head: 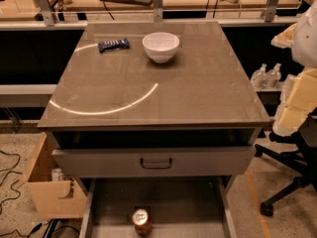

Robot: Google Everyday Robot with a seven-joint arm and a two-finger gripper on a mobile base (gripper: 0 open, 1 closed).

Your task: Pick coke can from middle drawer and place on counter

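The coke can (141, 222), red-brown with a silver top, stands upright on the floor of the open middle drawer (188, 205), near the bottom edge of the view. The counter (198, 88) is the glossy grey-brown top above it, with a curved streak of light. My gripper (297, 98) shows as white and pale yellow parts at the right edge, level with the counter's right side and well away from the can. It holds nothing that I can see.
A white bowl (160, 45) and a dark blue snack bar (113, 44) sit at the counter's back. A grey drawer front with a dark loop handle (156, 162) is above the open drawer. A cardboard box (49, 192) with a pale can (58, 174) stands left; an office chair base (290, 182) and bottles (266, 76) are right.
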